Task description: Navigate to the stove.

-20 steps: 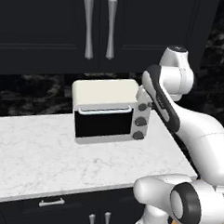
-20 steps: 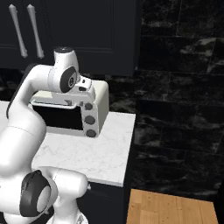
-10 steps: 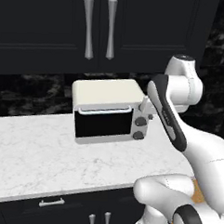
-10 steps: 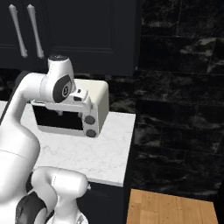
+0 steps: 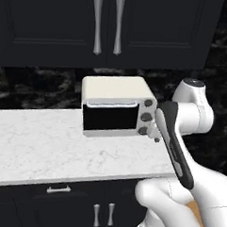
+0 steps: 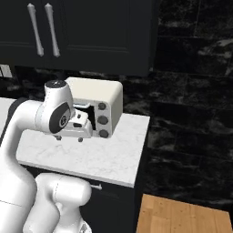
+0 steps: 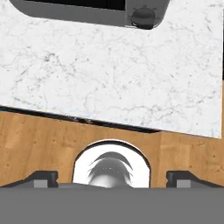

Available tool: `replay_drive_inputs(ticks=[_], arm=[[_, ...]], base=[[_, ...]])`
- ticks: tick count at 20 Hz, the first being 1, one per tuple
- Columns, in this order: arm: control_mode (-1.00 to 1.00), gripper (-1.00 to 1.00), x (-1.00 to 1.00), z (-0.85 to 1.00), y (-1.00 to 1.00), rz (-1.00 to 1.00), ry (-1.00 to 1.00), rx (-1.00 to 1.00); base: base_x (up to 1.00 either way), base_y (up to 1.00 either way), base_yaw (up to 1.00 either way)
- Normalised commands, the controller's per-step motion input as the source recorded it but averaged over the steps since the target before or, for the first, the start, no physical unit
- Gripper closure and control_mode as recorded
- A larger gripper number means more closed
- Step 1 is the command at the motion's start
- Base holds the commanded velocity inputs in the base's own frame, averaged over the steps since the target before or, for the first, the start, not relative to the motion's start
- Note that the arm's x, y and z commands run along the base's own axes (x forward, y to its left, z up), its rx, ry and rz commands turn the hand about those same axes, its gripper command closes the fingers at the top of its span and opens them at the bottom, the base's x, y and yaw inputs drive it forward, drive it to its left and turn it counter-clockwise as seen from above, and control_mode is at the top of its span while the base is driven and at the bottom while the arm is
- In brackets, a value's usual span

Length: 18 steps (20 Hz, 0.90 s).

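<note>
The stove is out of view. My gripper (image 7: 112,178) hangs pointing down above the front edge of a white marble counter (image 7: 109,78), and its two dark fingertips (image 7: 43,177) stand far apart, open with nothing between them. From the right base view the gripper (image 6: 69,138) hovers just in front of a small cream toaster oven (image 6: 98,98) with three knobs. The left base view shows the gripper (image 5: 155,136) beside that oven's knob column (image 5: 145,116).
The toaster oven (image 5: 116,105) stands on the marble counter (image 5: 47,145) below dark upper cabinets (image 5: 108,25) with bar handles. The counter ends at its right edge (image 6: 141,150); beyond it lie wood floor (image 6: 182,218) and a black stone wall (image 6: 195,91).
The whole scene has slid to the right in both base views, so the camera has moved with the base. The arm's elbow has sunk lower, bringing the gripper down in front of the toaster oven.
</note>
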Motion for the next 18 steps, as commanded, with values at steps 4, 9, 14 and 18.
replay_drive_inputs(ticks=[4, 9, 14, 18], arm=[[1.0, -1.0, 0.0, 0.0, 0.0, 0.0, 0.0, 0.0], [1.0, -1.0, 0.0, 0.0, 0.0, 0.0, 0.0, 0.0], [1.0, -1.0, 0.0, 0.0, 0.0, 0.0, 0.0, 0.0], [1.0, -1.0, 0.0, 0.0, 0.0, 0.0, 0.0, 0.0]], base=[[-0.49, 0.17, 0.56], [-0.19, 0.3, 0.67], [0.0, 0.33, 0.68], [0.3, 0.36, 0.61]])
